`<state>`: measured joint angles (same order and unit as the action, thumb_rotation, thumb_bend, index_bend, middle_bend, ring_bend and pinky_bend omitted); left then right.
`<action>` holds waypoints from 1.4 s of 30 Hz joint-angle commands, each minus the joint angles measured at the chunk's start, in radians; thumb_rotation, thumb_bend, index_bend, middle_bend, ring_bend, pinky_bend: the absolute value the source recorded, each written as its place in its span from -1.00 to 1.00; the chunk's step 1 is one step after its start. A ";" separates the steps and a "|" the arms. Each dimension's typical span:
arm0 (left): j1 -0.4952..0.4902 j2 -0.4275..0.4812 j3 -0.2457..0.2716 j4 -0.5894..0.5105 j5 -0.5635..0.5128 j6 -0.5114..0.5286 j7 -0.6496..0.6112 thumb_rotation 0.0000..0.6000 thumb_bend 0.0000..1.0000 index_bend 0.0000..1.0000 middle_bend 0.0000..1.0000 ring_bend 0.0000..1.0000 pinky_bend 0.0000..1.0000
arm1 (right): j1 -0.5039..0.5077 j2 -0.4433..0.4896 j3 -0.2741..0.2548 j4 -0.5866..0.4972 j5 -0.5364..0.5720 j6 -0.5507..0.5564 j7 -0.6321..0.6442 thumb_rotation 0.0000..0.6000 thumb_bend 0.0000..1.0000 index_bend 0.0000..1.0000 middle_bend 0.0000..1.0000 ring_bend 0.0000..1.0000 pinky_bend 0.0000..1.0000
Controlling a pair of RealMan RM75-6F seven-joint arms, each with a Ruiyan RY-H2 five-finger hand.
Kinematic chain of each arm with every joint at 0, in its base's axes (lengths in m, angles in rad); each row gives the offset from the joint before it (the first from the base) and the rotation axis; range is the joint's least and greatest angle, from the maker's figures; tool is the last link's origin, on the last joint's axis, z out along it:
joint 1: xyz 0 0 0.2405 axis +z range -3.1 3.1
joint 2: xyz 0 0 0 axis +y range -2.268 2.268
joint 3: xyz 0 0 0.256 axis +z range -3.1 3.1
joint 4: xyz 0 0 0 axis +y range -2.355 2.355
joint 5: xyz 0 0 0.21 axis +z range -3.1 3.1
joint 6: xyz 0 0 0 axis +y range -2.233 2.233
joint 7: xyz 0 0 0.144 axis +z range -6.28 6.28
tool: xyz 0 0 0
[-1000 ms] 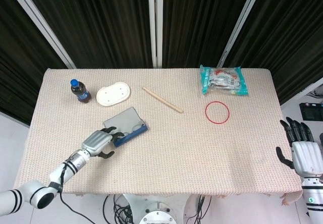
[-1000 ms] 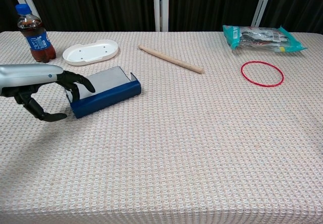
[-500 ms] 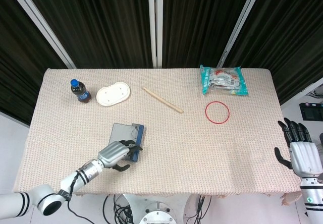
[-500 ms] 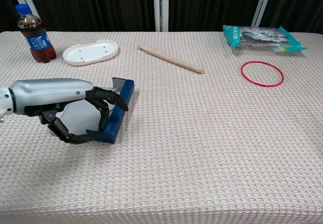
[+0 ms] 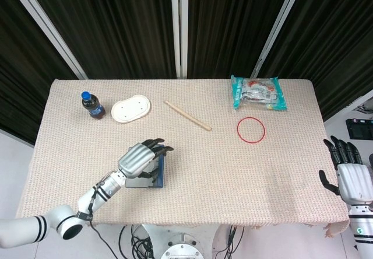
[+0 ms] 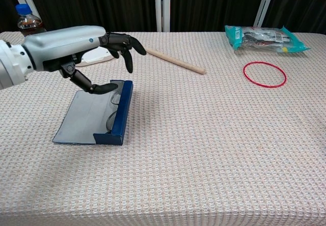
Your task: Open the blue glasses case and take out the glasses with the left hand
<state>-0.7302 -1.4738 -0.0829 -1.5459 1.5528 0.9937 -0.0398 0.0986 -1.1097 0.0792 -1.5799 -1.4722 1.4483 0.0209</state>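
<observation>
Case: the blue case (image 6: 97, 119) lies open near the table's front left part, its grey lid flat on the cloth (image 6: 204, 149) and its blue tray raised along the right edge.
Case look: dark blue shell, pale grey lining; the lid spreads wide to the left, the tray is a narrow trough.
Glasses: the glasses (image 6: 113, 109) lie inside the tray, only thin rims and lenses showing; details are too small to tell.
Left hand: the left hand (image 6: 97, 50) hovers above the case's far end, holding nothing, fingers (image 6: 127, 45) spread and bent downward, thumb pointing toward the tray. In the head view the left hand (image 5: 143, 157) covers much of the case (image 5: 152, 177).
Right hand: the right hand (image 5: 349, 174) hangs off the table's right edge, well apart from the case, empty, fingers straight and apart.
Bottle: a bottle (image 5: 92, 105) stands at the far left.
Dish: a white dish (image 5: 131, 108) lies just beside the bottle.
Stick: a wooden stick (image 6: 172, 59) lies slantwise beyond the case.
Ring: a red ring (image 6: 264, 74) lies at the right.
Packet: a teal packet (image 6: 265, 38) lies behind the ring.
</observation>
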 commanded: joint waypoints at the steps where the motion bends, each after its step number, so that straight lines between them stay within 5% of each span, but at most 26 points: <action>1: -0.075 -0.019 -0.009 0.051 0.011 -0.115 -0.046 1.00 -0.29 -0.63 -0.41 -0.88 -0.64 | 0.002 -0.001 0.001 -0.003 0.001 -0.003 -0.005 1.00 -0.27 -1.00 -1.00 -1.00 -1.00; 14: -0.181 -0.074 -0.007 0.199 -0.079 -0.305 -0.100 1.00 -0.24 -0.68 -0.39 -0.97 -0.67 | 0.004 0.002 0.007 -0.012 0.025 -0.014 -0.016 1.00 -0.27 -1.00 -0.98 -1.00 -1.00; 27: -0.164 -0.042 -0.004 0.224 -0.198 -0.312 0.050 1.00 -0.17 -0.68 -0.16 -0.90 -0.67 | 0.003 -0.003 0.007 -0.008 0.028 -0.015 -0.016 1.00 -0.27 -1.00 -0.97 -1.00 -1.00; 42: -0.118 0.073 0.012 0.200 -0.339 -0.364 0.046 1.00 -0.06 -0.68 -0.13 -0.86 -0.66 | 0.009 -0.009 0.009 -0.024 0.026 -0.017 -0.045 1.00 -0.26 -1.00 -0.97 -1.00 -1.00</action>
<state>-0.8529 -1.4140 -0.0750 -1.3364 1.2276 0.6433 0.0101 0.1071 -1.1181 0.0874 -1.6031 -1.4460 1.4313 -0.0222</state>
